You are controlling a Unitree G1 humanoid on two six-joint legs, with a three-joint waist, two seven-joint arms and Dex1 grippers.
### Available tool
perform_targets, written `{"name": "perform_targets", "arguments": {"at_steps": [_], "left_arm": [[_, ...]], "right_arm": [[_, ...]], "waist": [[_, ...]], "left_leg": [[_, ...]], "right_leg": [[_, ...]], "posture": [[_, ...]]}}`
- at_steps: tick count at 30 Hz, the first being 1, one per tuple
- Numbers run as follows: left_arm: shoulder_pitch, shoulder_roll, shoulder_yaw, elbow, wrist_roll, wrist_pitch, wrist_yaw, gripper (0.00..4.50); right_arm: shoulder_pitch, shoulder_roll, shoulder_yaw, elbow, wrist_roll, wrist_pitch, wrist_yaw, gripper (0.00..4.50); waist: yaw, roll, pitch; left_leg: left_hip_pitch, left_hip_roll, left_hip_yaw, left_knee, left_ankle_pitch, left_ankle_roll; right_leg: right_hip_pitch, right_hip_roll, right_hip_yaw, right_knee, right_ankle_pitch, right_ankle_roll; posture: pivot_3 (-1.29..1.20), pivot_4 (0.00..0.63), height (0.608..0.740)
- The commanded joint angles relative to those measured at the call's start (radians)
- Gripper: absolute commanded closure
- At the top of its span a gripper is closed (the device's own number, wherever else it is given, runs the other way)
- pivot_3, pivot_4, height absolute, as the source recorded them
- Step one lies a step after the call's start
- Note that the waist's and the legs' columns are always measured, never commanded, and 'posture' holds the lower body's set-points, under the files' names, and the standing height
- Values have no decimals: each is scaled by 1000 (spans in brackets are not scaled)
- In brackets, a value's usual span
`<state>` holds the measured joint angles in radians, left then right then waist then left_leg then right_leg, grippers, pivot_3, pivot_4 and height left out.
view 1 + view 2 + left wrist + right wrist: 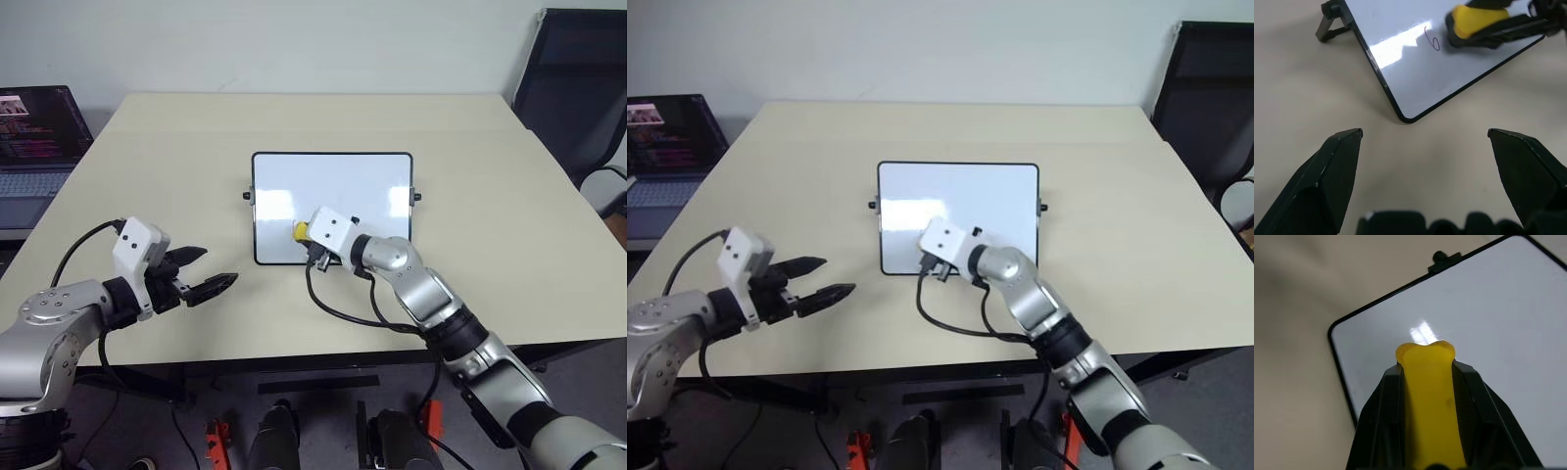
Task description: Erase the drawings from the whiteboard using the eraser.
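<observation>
The whiteboard (333,191) lies at the middle of the table, glossy white in a thin black frame. One reddish "6"-like drawing (1433,40) shows near its front left part. My right gripper (303,233) is shut on the yellow eraser (301,232) and holds it over the board's front left area, just beside that mark. In the right wrist view the eraser (1427,396) sits squeezed between the two black fingers (1378,426). My left gripper (209,272) hangs open over bare table, left of the board's front corner, holding nothing.
A laptop (37,147) with a lit screen stands beyond the table's left edge. A dark chair (578,88) is at the back right. Small black knobs (416,197) stick out from the board's sides. The tan table (196,137) runs wide around the board.
</observation>
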<state>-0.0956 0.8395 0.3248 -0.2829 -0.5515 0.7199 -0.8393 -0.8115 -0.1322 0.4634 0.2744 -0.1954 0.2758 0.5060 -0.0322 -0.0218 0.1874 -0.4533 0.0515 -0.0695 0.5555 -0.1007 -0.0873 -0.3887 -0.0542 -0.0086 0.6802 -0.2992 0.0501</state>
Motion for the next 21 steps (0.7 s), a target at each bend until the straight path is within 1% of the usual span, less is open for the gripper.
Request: {"name": "perform_targets", "arguments": {"at_steps": [1, 4, 7, 9, 11, 15, 17, 19, 21], "left_arm": [[-21, 17, 2, -28, -6, -8, -2, 0], [-29, 13, -6, -24, -7, -11, 0, 0], [-40, 7, -18, -18, -3, -15, 1, 0], [-46, 5, -21, -17, -6, -16, -3, 0], [-57, 5, -27, -11, -7, -17, -5, 0], [-77, 7, -38, 2, -5, -19, -10, 0], [-80, 9, -41, 6, -4, -20, -14, 0], [-81, 11, -41, 8, -4, -21, -17, 0], [-81, 12, -41, 8, -4, -21, -18, 0]], "right_arm": [[-72, 27, -19, 101, -32, -88, -47, 3514], [-123, 45, -20, 214, -48, -140, -60, 3514], [-152, 15, 31, 321, -90, -160, 28, 3514], [-147, -9, 57, 333, -108, -179, 85, 3514], [-142, -33, 82, 337, -140, -215, 104, 3514], [-157, -50, 101, 365, -194, -275, 76, 3515], [-188, -28, 74, 402, -217, -317, -40, 3515], [-215, -5, 43, 427, -222, -336, -125, 3515], [-224, 3, 42, 443, -217, -346, -126, 3515]], "waist": [[1, 0, 0], [1, 0, 0], [0, 0, 0], [0, 0, 0], [1, 0, 0], [1, -1, 0], [0, -1, 0], [0, 0, 0], [1, 0, 0]], "left_leg": [[0, 0, 0, 0, 0, 0], [0, 0, 0, 0, 0, 0], [0, 0, 0, 0, 0, 0], [2, 0, 0, 0, 0, 0], [3, 0, 0, 0, 0, 0], [4, 0, 0, 1, 0, 0], [5, 0, 0, 2, 0, 0], [5, 0, 0, 1, 0, 0], [5, 0, -1, 1, 1, 1]], "right_leg": [[0, 0, 0, 0, 0, 0], [0, 0, 0, 0, 1, 1], [0, 0, 0, 0, 1, 2], [1, 0, 0, 0, 1, 2], [2, 0, 0, 1, 0, 0], [2, 0, 0, 1, 0, -2], [3, 0, 0, 1, 0, -3], [3, 0, 0, 1, 1, -4], [2, 1, 0, 2, 3, -5]], "posture": [[0, 150, 740], [0, 150, 740], [0, 150, 740], [0, 150, 740], [0, 150, 740], [0, 150, 740], [0, 150, 740], [0, 150, 740], [0, 150, 740]]}}
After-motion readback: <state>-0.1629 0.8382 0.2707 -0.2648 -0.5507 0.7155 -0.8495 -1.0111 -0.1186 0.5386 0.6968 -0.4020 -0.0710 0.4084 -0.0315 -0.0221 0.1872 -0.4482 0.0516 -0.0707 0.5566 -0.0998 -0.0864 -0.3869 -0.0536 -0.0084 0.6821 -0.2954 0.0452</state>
